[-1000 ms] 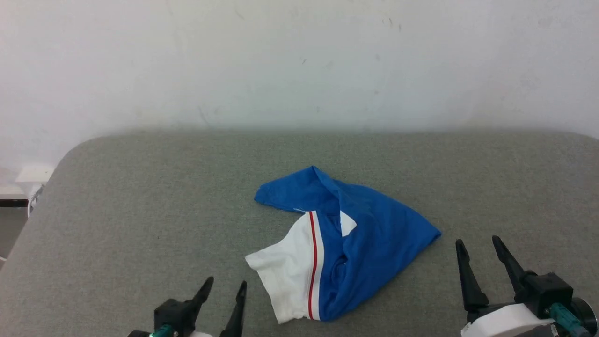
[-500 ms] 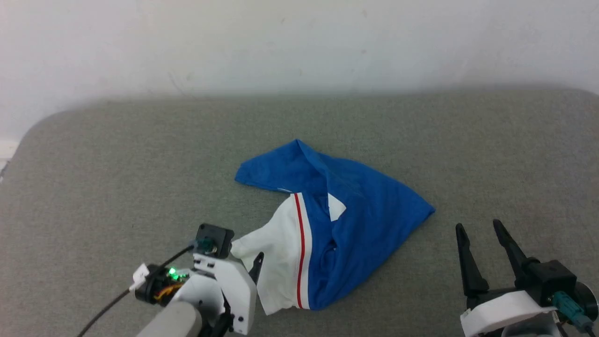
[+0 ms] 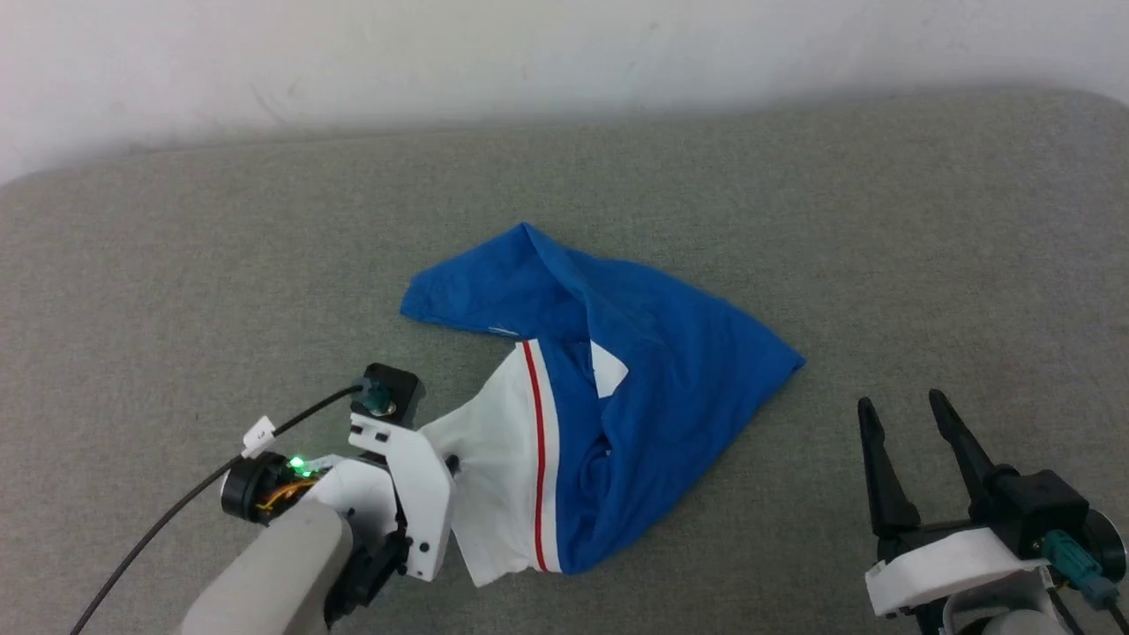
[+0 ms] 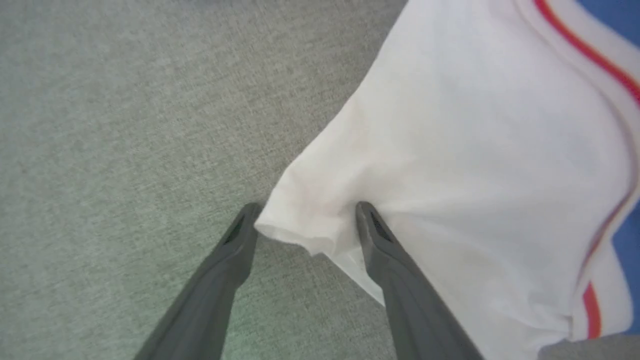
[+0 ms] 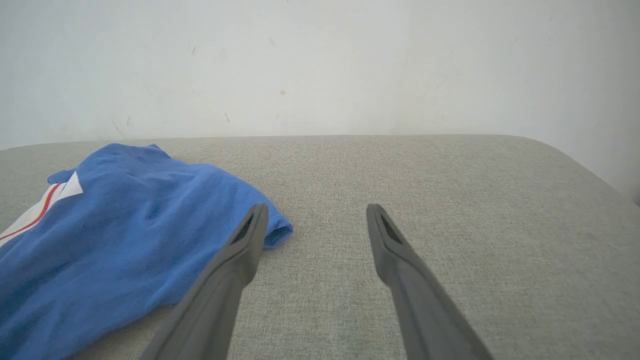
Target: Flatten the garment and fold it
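Observation:
The garment (image 3: 653, 379) lies crumpled on the grey padded surface, blue body to the right, white sleeve (image 3: 494, 467) with a red stripe to the left. My left gripper (image 3: 441, 467) is at the sleeve's left corner, pointing down. In the left wrist view its jaws stand open, and the left gripper (image 4: 307, 220) straddles the bunched corner of the white sleeve (image 4: 475, 150) without pinching it. My right gripper (image 3: 901, 404) is open and holds nothing, just right of the blue hem. In the right wrist view, the right gripper (image 5: 317, 209) points past the garment (image 5: 125, 220) at bare fabric.
The grey padded surface (image 3: 176, 265) stretches wide around the shirt and ends at a white wall (image 3: 564, 44) behind. A black cable (image 3: 176, 507) trails from my left wrist. The surface's rounded right corner (image 5: 575, 165) lies beyond the right gripper.
The head camera has tilted down, shifting the whole picture. My left arm has reached forward and turned down onto the sleeve's corner. The right gripper has stayed open but moved slightly, sinking a little.

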Tool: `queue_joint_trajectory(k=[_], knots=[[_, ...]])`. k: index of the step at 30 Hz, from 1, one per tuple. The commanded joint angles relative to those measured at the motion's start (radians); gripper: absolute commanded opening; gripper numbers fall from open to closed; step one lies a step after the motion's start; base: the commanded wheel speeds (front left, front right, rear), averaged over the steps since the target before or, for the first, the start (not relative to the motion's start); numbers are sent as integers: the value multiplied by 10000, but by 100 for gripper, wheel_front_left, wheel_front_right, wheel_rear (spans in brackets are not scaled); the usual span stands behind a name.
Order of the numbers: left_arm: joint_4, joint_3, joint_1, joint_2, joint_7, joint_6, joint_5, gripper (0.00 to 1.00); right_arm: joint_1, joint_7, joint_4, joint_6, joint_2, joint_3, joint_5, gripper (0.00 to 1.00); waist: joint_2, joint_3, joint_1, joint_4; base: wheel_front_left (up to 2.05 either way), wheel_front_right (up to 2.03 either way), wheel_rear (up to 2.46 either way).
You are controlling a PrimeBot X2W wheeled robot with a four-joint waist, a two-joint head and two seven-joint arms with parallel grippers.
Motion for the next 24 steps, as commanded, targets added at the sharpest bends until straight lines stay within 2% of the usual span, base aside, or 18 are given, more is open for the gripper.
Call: queue_joint_trajectory(k=[1, 6, 12, 16, 20, 24], knots=[[218, -109, 222, 9, 88, -67, -78, 0, -179, -90, 14, -9, 22, 25, 19, 100, 0, 103, -1, -32, 0, 0, 0], [9, 184, 419, -14, -827, 159, -76, 0, -166, -122, 164, -9, 22, -29, 26, 100, 0, -72, -1, 157, 0, 0, 0], [-403, 1097, 1180, 178, -2550, 936, -171, 0, -48, -134, 362, -9, 22, -122, -43, 100, 0, -685, -1, 546, 0, 0, 0], [-649, 1776, 2169, 481, -3314, 1512, -431, 0, 82, -96, 452, -9, 22, -179, -52, 100, 0, -1047, -1, 810, 0, 0, 0], [-996, 1984, 3299, 806, -3396, 2022, -521, 0, 249, 31, 495, -9, 22, -238, -77, 100, 0, -1268, -1, 1053, 0, 0, 0], [-1568, 1712, 4308, 869, -2718, 2272, -763, 0, 387, 174, 527, -9, 22, -375, -76, 100, 0, -1384, -1, 1288, 0, 0, 0]])
